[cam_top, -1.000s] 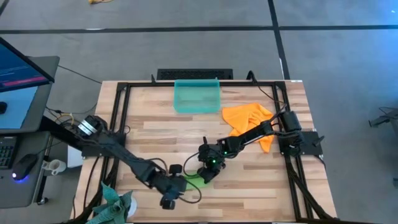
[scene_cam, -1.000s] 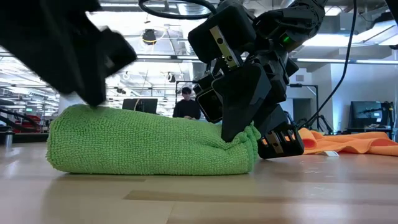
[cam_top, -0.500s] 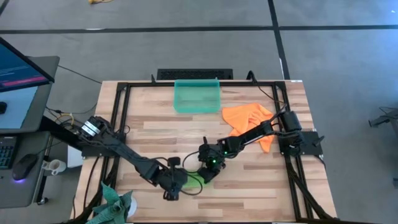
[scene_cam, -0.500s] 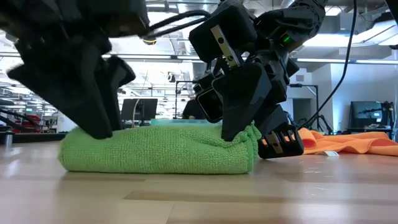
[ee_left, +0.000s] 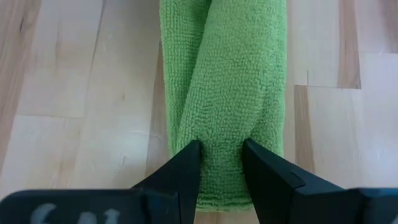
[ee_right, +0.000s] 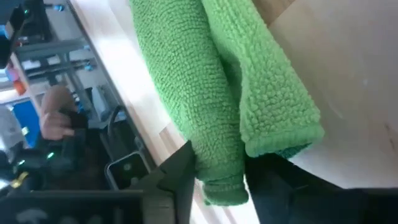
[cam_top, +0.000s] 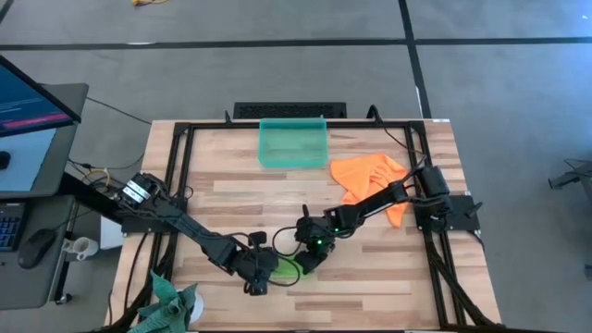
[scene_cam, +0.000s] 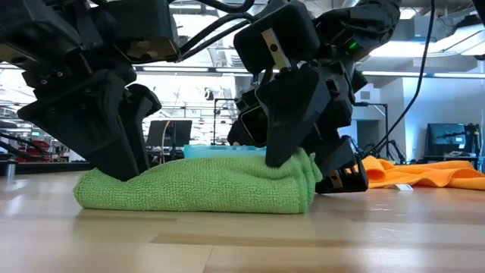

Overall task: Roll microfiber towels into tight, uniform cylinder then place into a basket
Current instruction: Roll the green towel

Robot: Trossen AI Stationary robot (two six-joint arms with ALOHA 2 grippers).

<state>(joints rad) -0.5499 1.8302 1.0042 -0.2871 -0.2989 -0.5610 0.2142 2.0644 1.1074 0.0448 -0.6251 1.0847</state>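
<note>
On the pale wooden plank table, my left pincer pinches one end of the rolled lime-green microfiber towel; my right pincer straddles the other end, grip unclear. Monitors glow behind; no legible writing.

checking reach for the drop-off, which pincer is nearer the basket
Right. The right pincer sits at the lime green towel roll's nearer end to the basket; the left pincer is at the roll's other end, farther toward the table's front-left.
</note>
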